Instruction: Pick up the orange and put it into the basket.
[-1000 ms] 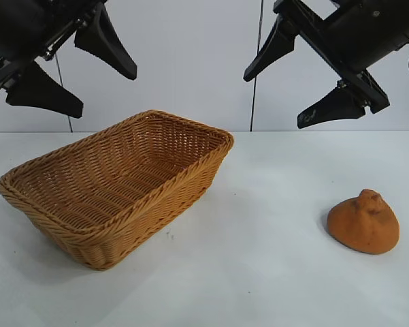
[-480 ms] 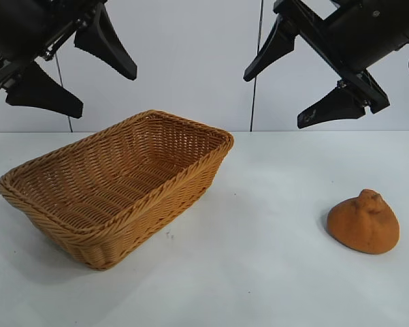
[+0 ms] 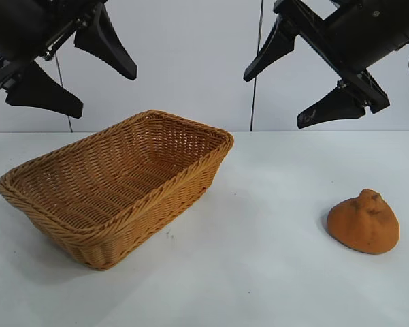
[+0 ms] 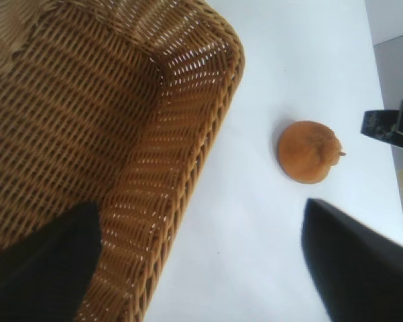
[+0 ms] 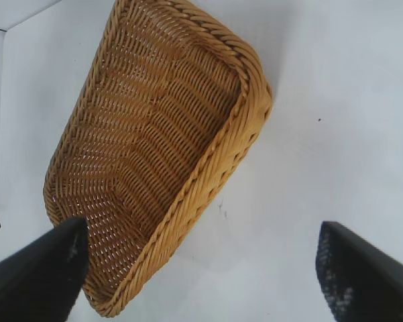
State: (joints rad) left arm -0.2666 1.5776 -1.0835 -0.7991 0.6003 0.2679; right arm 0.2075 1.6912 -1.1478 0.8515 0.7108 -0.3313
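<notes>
Nothing has moved since the earlier frames: both arms hang where they were, and the fruit and basket lie in the same spots.

So the task has not begun in any way that shows. The orange [image 3: 363, 222], a lumpy dull orange-brown fruit with a knobby top, sits on the white worktop [image 3: 258, 272] near its right edge, touched by nothing. The wicker basket [image 3: 190, 180] stands toward the left side of the worktop, set at an angle, one corner pointing to the back. Its woven floor is bare in all three views; it holds nothing. Fruit and basket are well apart, with open worktop between them.

The left pincer [image 3: 71, 68] is raised above the basket's left end, its two black fingers spread wide with nothing between them. The right pincer [image 3: 296, 82] is raised above the right half of the worktop, higher than and behind the orange, likewise spread wide and empty. Neither is near the worktop surface.

Everything is still to do: reaching down to the orange, closing on it, lifting, carrying it across to the basket and letting go inside. The right arm looks the better placed to start, as it hangs on the fruit's side.
</notes>
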